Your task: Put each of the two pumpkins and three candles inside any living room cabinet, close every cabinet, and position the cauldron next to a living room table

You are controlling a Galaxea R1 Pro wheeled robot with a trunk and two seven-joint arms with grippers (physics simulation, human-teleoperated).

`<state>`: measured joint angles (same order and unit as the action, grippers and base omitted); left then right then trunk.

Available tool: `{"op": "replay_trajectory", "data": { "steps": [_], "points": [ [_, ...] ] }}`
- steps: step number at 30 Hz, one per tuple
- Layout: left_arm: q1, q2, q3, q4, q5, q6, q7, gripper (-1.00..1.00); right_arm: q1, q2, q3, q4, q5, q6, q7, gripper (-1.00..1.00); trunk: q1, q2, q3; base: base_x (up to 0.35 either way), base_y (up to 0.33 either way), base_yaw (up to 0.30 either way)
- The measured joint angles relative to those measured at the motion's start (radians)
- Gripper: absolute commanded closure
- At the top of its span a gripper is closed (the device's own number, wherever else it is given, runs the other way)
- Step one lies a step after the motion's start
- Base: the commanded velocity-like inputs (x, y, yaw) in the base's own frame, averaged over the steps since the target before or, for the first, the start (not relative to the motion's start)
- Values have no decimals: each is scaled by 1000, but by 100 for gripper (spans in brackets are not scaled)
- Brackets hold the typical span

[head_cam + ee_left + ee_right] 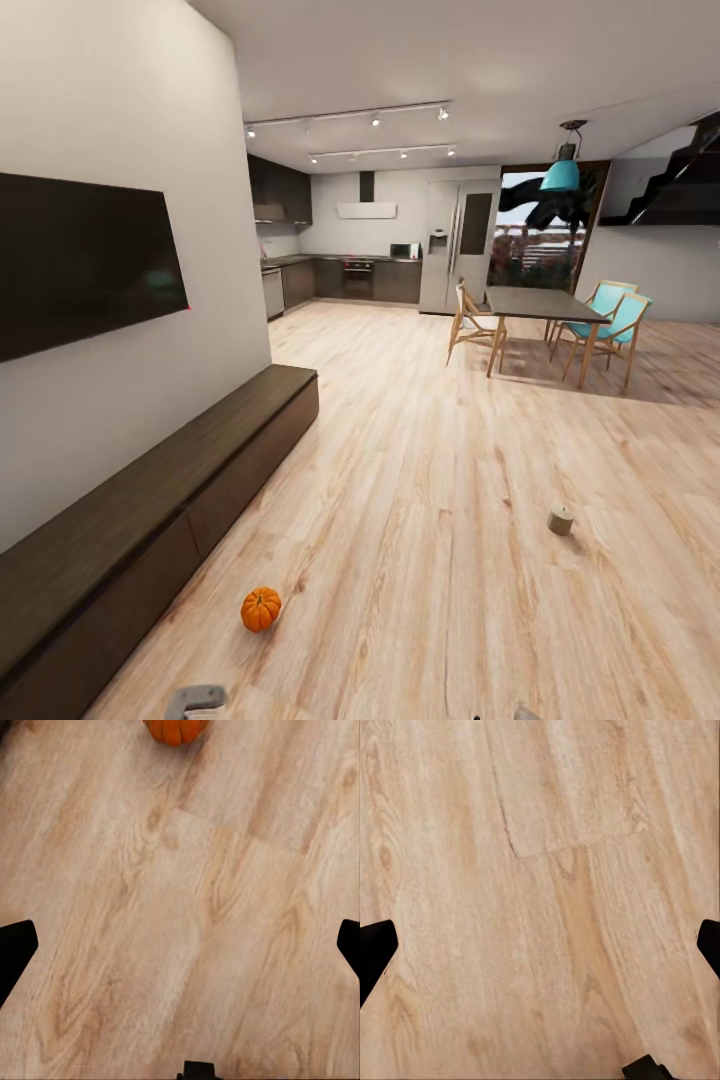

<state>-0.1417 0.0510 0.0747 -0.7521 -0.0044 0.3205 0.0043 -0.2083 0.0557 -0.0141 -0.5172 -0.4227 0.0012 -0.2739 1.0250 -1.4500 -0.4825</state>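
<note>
A pumpkin (260,609) lies on the floor (430,480) beside the cabinet (150,520); a candle (561,520), perhaps, at 3 o'clock. Both tools (180,945) (540,945) gape wide over bare floor.

Right gripper (540,949) spread wide, two black fingertips (375,945) at opposite edges of the picture, nothing between them. Beneath and ahead of the fingers lies pale light-brown wood-grain plank floor (547,870), with a plank end seam just beyond the gripper.
</note>
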Motion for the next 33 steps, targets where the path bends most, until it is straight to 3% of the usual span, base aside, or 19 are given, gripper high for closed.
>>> {"op": "replay_trajectory", "data": {
  "steps": [4,9,12,21,33],
  "points": [
    [-5,-2,32,0,0,-25,-1,-100,-11,9,19,-26,-9,17,-21,-100,0,0,0,0,0,0],
    [-5,-5,31,18,0,-39,0,-100,-11,11,83,-32,-10,16,-24,-100,0,0,0,0,0,-34],
    [-5,-7,31,23,-1,-46,0,-100,-11,12,96,-32,-11,17,-24,-100,0,0,0,0,0,-193],
    [-5,-8,29,63,-7,-110,0,-100,-11,11,104,-29,-11,19,-23,-100,0,0,-3,0,0,-265],
    [-6,-12,30,77,0,-116,1,-100,-11,4,104,-27,-11,24,-23,-100,-8,14,-4,0,0,-260]
  ]
}}
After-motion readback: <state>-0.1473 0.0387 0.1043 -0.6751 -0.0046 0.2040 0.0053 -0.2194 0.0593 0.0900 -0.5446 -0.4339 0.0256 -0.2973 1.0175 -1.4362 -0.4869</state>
